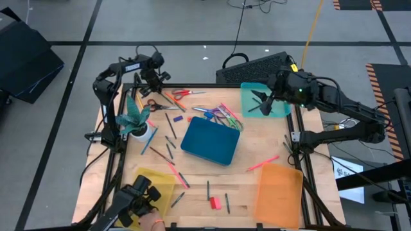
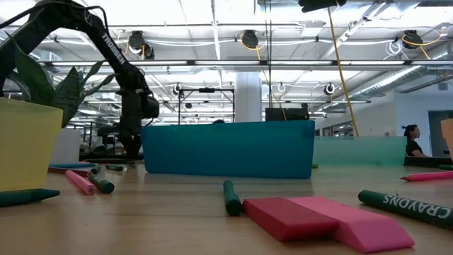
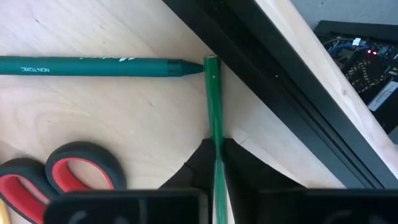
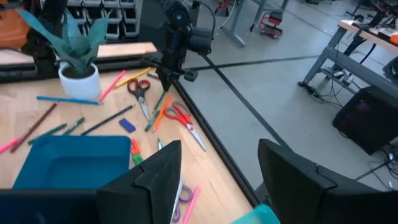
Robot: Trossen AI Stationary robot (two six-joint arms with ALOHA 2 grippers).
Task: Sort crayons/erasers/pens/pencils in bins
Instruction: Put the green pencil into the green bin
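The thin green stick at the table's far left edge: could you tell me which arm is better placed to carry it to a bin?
Left. The left gripper is shut on the thin green stick there, while the right gripper hangs open over the teal bin.

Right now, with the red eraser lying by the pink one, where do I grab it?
Likely from straight above, pinching the red eraser by its two short ends: it lies flat, and the pink eraser sits against one long side, leaving no finger gap there.

Dark jointed arms, black cables, white lettering
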